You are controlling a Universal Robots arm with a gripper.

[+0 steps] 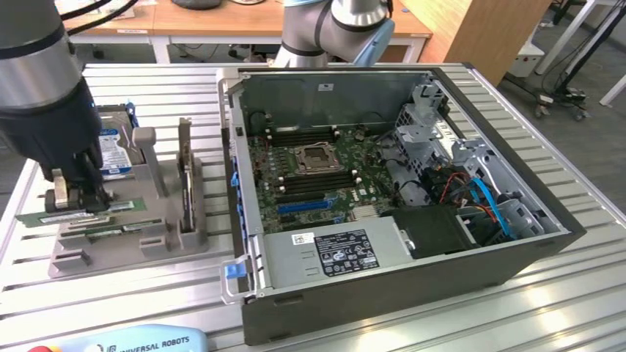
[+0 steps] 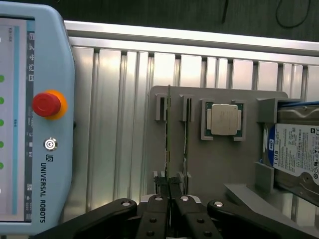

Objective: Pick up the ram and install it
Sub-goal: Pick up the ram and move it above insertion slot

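Fingers (image 2: 176, 191) of the gripper (image 2: 169, 185) were pinched together on the middle of the ram (image 2: 168, 134), which was held on edge above the empty outermost slot of the grey holder (image 2: 209, 164) and stuck out on both sides of the fingertips. A second green stick (image 2: 185, 129) stood in the next slot, clear of the fingers, with the processor (image 2: 223, 119) and the hard drive (image 2: 299, 154) farther along the holder. All this sat at the exterior view's left, beside the open computer case (image 1: 391, 293).
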